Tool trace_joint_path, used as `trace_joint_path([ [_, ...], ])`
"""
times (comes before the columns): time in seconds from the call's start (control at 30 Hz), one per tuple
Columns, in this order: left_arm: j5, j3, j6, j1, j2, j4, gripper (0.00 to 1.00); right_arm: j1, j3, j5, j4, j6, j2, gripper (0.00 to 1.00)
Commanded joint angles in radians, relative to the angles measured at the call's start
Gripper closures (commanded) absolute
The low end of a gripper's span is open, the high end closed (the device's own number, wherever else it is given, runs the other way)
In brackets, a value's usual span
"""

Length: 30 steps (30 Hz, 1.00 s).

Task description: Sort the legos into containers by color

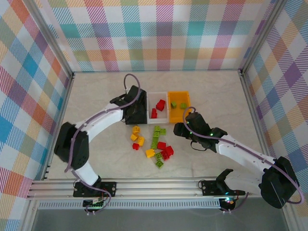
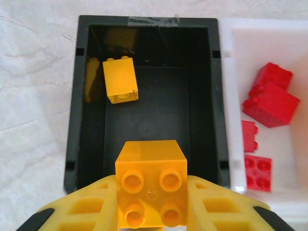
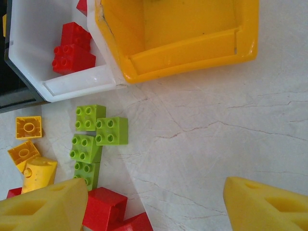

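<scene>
1 gripped yellow brick (image 2: 150, 185), studs facing wrist camera

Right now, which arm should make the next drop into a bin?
Left. The left hand grips a yellow studded plastic brick over the black rectangular plastic bin; the right hand hangs open and empty.

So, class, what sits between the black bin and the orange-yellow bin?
The white bin, holding red bricks, sits between the black bin and the orange-yellow bin, touching both; the top view shows this.
</scene>
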Motion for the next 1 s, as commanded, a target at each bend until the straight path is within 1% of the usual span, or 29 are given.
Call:
trace_joint_path([
  [0.0, 0.019, 0.081, 0.028, 0.036, 0.07, -0.028, 0.67, 0.001, -0.001, 0.003, 0.005, -0.041, -0.003, 0.25],
  [0.1, 0.06, 0.126, 0.02, 0.042, 0.091, -0.022, 0.53, 0.002, 0.003, -0.036, 0.017, -0.069, 0.017, 0.25],
  [0.13, 0.074, 0.139, 0.017, 0.043, 0.088, -0.022, 0.45, 0.008, 0.008, -0.053, 0.022, -0.078, 0.029, 0.25],
  [0.2, 0.102, 0.145, 0.003, 0.043, 0.056, -0.021, 0.34, 0.035, 0.025, -0.053, 0.021, -0.095, 0.05, 0.26],
  [0.3, 0.172, 0.087, -0.033, 0.041, -0.059, 0.017, 0.17, 0.095, 0.06, -0.049, 0.021, -0.117, 0.077, 0.26],
  [0.43, 0.268, -0.084, -0.099, 0.029, -0.277, 0.084, 0.0, 0.196, 0.116, -0.073, 0.03, -0.137, 0.153, 0.25],
  [0.57, 0.29, -0.248, -0.143, 0.018, -0.476, 0.06, 0.0, 0.308, 0.213, -0.074, 0.016, -0.159, 0.295, 0.26],
  [0.67, 0.249, -0.369, -0.176, 0.016, -0.645, 0.019, 0.0, 0.38, 0.277, -0.058, 0.009, -0.158, 0.405, 0.27],
  [0.73, 0.237, -0.425, -0.184, 0.018, -0.729, -0.007, 0.0, 0.407, 0.31, -0.049, 0.004, -0.153, 0.461, 0.28],
  [0.83, 0.229, -0.475, -0.197, 0.016, -0.806, -0.05, 0.0, 0.437, 0.361, -0.025, -0.027, -0.149, 0.53, 0.3],
  [0.97, 0.217, -0.519, -0.208, 0.016, -0.853, -0.08, 0.0, 0.463, 0.41, 0.011, -0.079, -0.128, 0.589, 0.32],
])
